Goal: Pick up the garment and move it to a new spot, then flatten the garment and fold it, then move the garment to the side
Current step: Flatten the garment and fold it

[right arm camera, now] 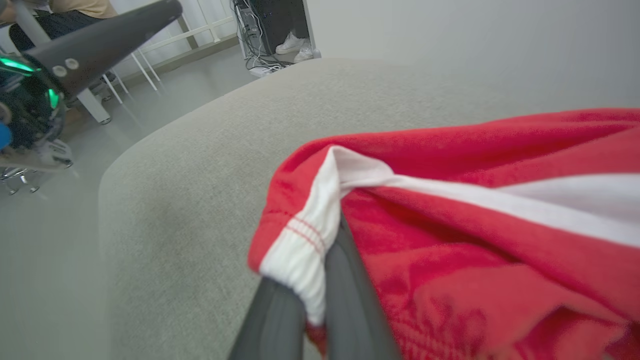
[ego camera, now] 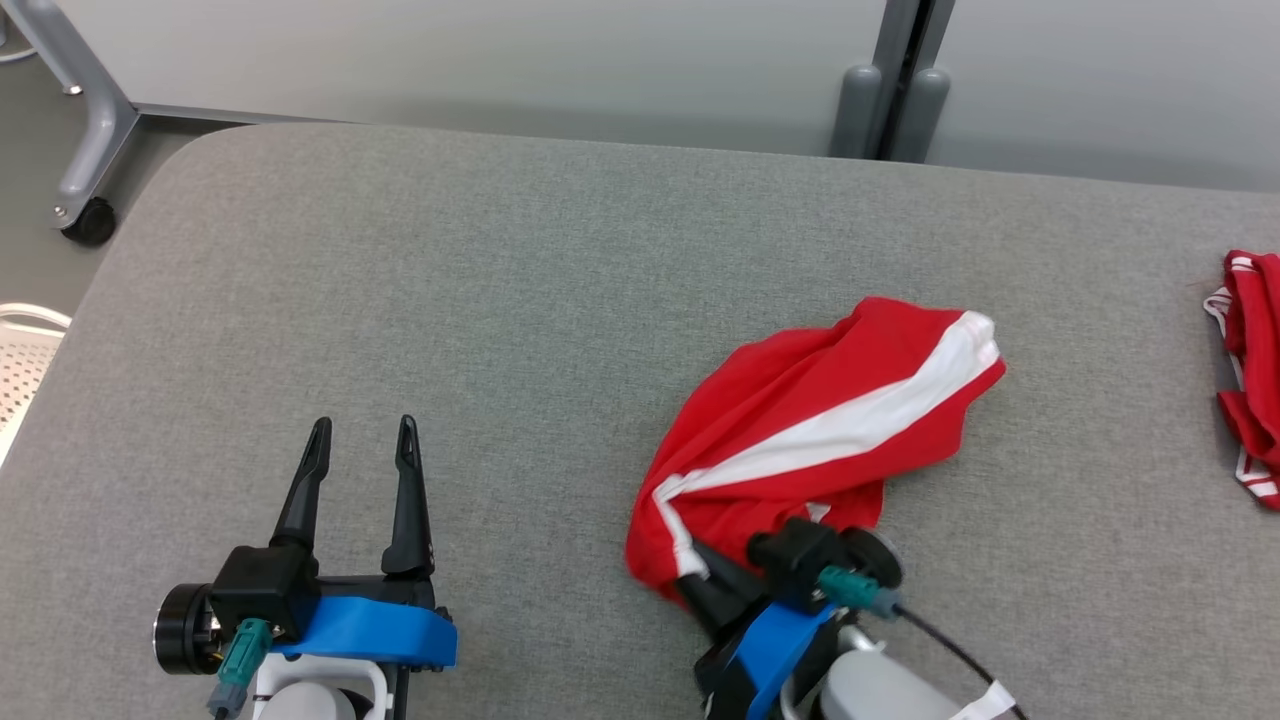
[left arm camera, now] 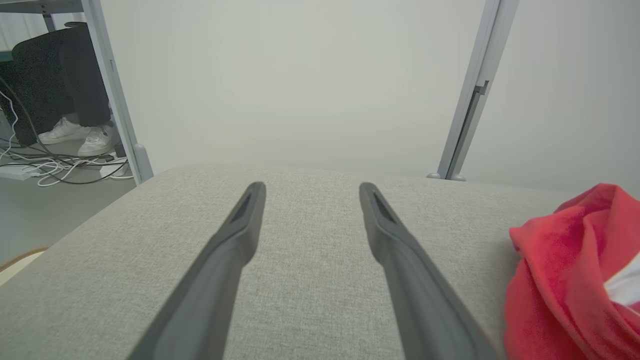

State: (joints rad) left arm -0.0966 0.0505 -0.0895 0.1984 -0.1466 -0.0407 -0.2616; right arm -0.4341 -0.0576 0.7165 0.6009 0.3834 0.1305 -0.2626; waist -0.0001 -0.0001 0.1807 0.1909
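A crumpled red garment (ego camera: 820, 420) with a white stripe lies on the grey padded table (ego camera: 560, 300), right of centre. My right gripper (ego camera: 690, 578) is shut on its near-left white hem; in the right wrist view the hem (right arm camera: 305, 250) is pinched between the two dark fingers (right arm camera: 345, 295), whose tips are buried in cloth. My left gripper (ego camera: 362, 435) hovers over bare table at the lower left, open, with nothing between its fingers (left arm camera: 235, 235). The garment's edge (left arm camera: 565, 280) shows at the right of the left wrist view.
A second red and white garment (ego camera: 1250, 370) lies at the table's right edge. Beyond the far edge stand a pale wall panel and a grey post (ego camera: 895, 90). A wheeled frame leg (ego camera: 90, 150) stands off the far left corner. A person's white shoes (left arm camera: 80, 135) rest on the floor.
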